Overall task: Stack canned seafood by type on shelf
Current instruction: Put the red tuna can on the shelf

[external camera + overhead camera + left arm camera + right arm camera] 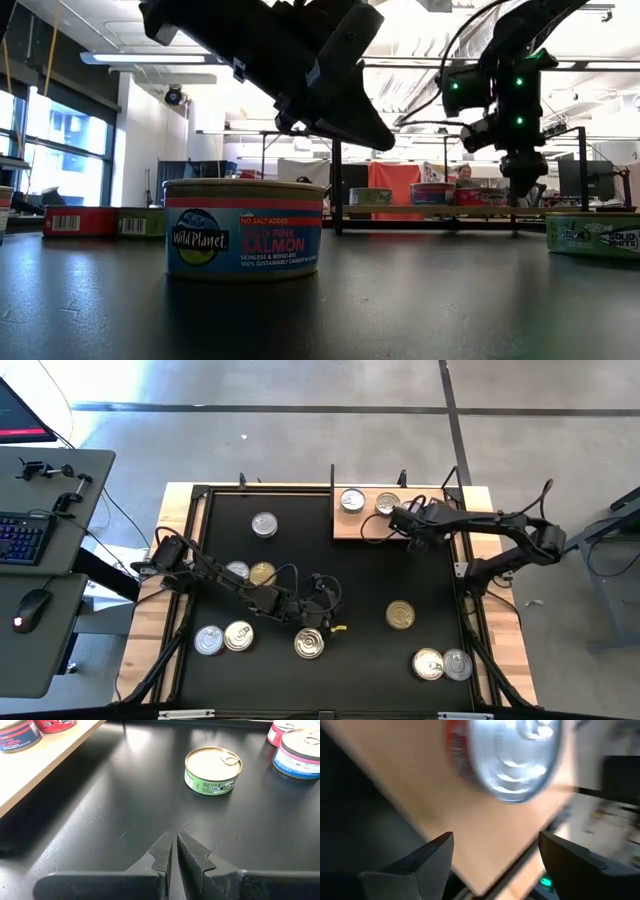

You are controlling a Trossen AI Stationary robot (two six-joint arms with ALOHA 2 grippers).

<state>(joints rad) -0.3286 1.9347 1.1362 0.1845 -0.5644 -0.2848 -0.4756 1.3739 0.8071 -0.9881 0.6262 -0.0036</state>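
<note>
I'm reading this as early in the job: only three tins are sitting on the shelf (375,525), the silver-lidded tin (352,500), the gold-lidded tin (387,503) and a third one partly hidden under my right gripper, side by side along the shelf's far edge, not stacked on each other. My right gripper (495,852) is hovering over the shelf just beside the gold-lidded tin, its jaws standing wide with nothing between them; the right wrist view is showing a silver lid with a red side just ahead of them, blurred, so I'm not calling which tin that is.

Everything else is lying out on the tabletop (370,575) off the shelf. One lone silver tin (264,524) is sitting out to the shelf's left. The green-sided tin (213,770) is lying in front of the shelf, and a pair of tins (442,664) is resting well in front of it toward the near right corner. A cluster of five more is spread well away to the shelf's front left, around my left gripper (173,851), which is waiting low over the mat with its jaws pinched nearly together and empty.

So I'm judging roughly nine tins left to carry over, and the sorting into stacks by type is not yet begun
</note>
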